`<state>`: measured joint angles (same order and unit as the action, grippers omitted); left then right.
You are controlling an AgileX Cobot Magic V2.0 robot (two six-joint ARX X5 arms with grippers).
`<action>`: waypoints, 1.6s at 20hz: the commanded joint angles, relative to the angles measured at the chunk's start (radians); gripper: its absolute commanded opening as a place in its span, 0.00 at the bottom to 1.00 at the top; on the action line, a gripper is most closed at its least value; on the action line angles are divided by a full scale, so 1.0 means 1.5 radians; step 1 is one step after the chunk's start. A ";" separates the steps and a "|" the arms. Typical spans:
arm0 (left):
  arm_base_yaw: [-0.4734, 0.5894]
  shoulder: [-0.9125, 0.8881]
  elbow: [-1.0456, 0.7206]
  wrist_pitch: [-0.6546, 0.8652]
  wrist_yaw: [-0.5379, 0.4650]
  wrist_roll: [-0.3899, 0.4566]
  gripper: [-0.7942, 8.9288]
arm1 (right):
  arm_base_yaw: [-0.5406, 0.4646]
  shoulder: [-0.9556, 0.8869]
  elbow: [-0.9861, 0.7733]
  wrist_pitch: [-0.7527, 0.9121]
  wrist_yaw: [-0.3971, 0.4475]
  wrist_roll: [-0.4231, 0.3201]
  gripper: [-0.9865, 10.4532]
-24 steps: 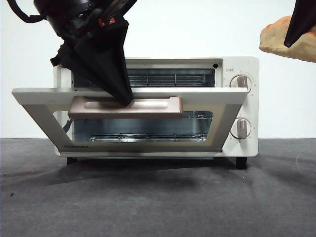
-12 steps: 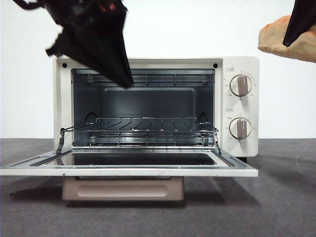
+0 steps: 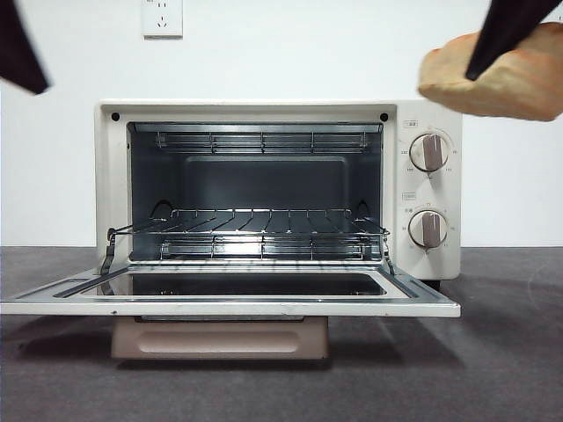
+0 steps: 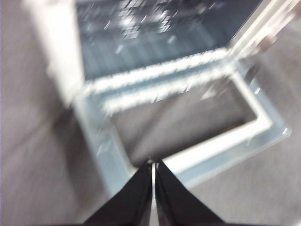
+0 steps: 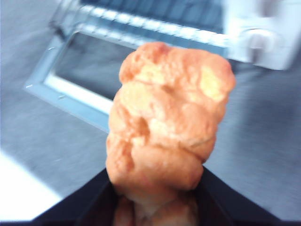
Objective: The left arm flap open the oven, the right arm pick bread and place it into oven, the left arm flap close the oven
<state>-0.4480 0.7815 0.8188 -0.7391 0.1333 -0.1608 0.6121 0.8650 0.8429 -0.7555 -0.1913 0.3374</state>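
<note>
On the dark grey table (image 3: 493, 369) stands the cream-white oven (image 3: 422, 189), its door (image 3: 229, 303) folded all the way down and lying flat toward the viewer, the beige handle (image 3: 220, 337) hanging under its front edge. Inside, a wire rack (image 3: 251, 224) spans the empty cavity. Two grey-brown knobs (image 3: 429, 151) sit one above the other on the oven's right panel.

My right gripper (image 5: 155, 197) is clamped on the bread (image 5: 169, 117), a golden-brown lumpy bun. I hold it in the air, high at the right of the front view, level with the oven's top right corner and above the table.

My left gripper (image 4: 153, 163) has its two black jaws pressed together, holding nothing. It hangs above the open door, clear of the oven; the front view shows only a dark tip at the top left corner.

A white wall socket (image 3: 162, 18) sits on the wall behind.
</note>
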 commanded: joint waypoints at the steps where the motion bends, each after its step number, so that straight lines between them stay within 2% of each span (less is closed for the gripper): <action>1: 0.007 -0.034 -0.010 -0.019 0.001 -0.001 0.10 | 0.027 0.032 0.016 0.034 -0.014 0.003 0.25; 6: 0.011 -0.096 -0.010 -0.064 0.001 -0.001 0.10 | 0.114 0.141 0.016 0.152 -0.014 0.043 0.25; 14: 0.011 -0.106 -0.010 -0.081 0.001 -0.001 0.10 | 0.146 0.288 0.016 0.362 -0.001 0.106 0.25; 19: 0.011 -0.108 -0.010 -0.082 0.001 0.003 0.10 | 0.143 0.366 0.029 0.448 0.070 0.124 0.25; 25: 0.011 -0.108 -0.010 -0.087 0.001 0.012 0.10 | 0.136 0.460 0.110 0.473 0.183 0.121 0.25; 32: 0.011 -0.108 -0.010 -0.088 0.001 0.015 0.10 | 0.109 0.537 0.146 0.472 0.262 0.120 0.26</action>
<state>-0.4282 0.6159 0.7982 -0.8768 0.1337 -0.1482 0.7700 1.6527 1.0409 -0.0513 0.1894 0.5125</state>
